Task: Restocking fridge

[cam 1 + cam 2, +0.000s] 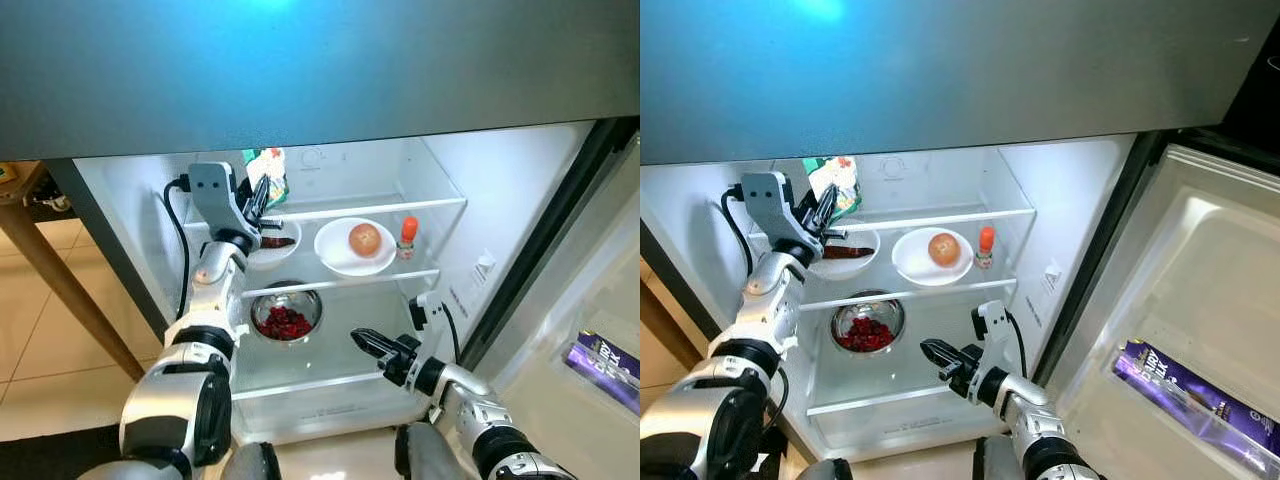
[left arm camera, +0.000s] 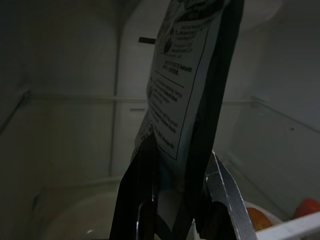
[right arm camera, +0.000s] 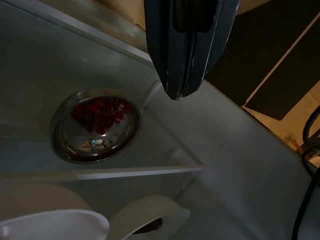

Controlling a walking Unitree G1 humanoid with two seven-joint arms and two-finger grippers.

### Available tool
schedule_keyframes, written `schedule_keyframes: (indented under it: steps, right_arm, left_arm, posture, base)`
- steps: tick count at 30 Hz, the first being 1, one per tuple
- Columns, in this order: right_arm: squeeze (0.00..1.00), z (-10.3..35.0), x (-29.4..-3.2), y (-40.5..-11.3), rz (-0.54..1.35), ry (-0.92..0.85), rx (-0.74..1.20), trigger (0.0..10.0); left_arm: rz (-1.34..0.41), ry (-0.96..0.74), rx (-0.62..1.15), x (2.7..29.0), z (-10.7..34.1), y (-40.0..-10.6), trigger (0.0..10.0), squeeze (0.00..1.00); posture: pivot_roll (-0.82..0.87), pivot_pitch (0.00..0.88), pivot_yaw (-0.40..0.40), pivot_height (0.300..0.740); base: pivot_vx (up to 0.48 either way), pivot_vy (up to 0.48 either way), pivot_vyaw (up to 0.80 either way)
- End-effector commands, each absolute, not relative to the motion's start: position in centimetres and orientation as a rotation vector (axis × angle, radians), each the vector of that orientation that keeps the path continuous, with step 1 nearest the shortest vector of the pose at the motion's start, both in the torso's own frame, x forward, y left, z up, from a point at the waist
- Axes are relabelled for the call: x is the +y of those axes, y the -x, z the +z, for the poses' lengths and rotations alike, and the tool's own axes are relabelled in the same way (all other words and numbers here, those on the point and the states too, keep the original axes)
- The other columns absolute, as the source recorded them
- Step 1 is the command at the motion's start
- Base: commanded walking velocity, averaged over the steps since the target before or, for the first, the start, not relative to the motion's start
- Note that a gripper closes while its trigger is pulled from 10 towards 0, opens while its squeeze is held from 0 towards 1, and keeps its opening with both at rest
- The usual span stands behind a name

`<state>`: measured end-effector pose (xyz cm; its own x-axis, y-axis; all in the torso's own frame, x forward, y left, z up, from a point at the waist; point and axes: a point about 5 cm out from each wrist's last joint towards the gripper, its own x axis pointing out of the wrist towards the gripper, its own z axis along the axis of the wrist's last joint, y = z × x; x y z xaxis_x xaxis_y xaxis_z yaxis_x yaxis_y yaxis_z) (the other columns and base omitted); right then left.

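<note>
Packet [image 1: 268, 172]: upper left of centre in your head view, up by the top shelf, above the white bowl [image 1: 272, 248].
Left gripper [image 1: 256, 197]: you've got it clamped on the packet's lower edge.
Right gripper [image 1: 366, 342]: fingers pressed together, low in the fridge [image 1: 440, 190], right of the steel bowl [image 1: 286, 316].
Middle shelf: plate [image 1: 354, 248] with an orange [image 1: 364, 239], small bottle [image 1: 407, 238] beside it.

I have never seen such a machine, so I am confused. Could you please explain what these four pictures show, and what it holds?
This is a humanoid robot with silver arms, restocking an open fridge. Two pictures come from its head cameras; two from cameras on its wrists.

The left gripper is shut on a printed snack packet, raised over a white bowl on the glass shelf. The same packet appears dark in the left wrist picture.

The right gripper is shut, holding nothing, low in the fridge.

Also there: a white plate carrying an orange round fruit, a small red-capped bottle, and a steel bowl of red food below.
</note>
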<state>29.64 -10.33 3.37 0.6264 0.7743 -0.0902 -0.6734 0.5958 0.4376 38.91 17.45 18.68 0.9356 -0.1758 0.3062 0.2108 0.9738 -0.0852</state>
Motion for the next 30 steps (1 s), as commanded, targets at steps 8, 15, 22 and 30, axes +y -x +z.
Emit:
schedule_keyframes:
  steps: [8, 15, 22, 30]
  right_arm:
    - [0.0, 3.4, -10.3, -29.5, 0.857, -0.378, 0.282, 10.0]
    - [0.0, 3.6, -10.0, -29.5, 0.874, -0.383, 0.266, 10.0]
    - [0.0, 4.1, -10.0, -29.6, 0.889, -0.392, 0.24, 10.0]
    - [0.0, 6.9, -10.2, -30.9, 0.928, -0.377, 0.122, 10.0]
  left_arm:
    - [-0.184, 0.062, -0.327, 18.9, 20.6, -39.5, 10.0, 0.0]
    - [-0.161, 0.071, -0.31, 19.6, 21.0, -39.8, 10.0, 0.0]
    - [-0.175, 0.074, -0.315, 19.2, 20.7, -39.7, 10.0, 0.0]
    - [-0.195, 0.069, -0.336, 19.3, 19.8, -39.1, 10.0, 0.0]
  posture:
    - [-0.12, 0.007, -0.027, 0.6]
    - [-0.14, 0.011, -0.028, 0.6]
    - [-0.14, 0.011, -0.028, 0.6]
    - [-0.13, 0.009, -0.029, 0.6]
  base:
    - [0.0, 0.0, 0.0]
    - [0.0, 0.0, 0.0]
    - [0.0, 0.0, 0.0]
    - [0.0, 0.0, 0.0]
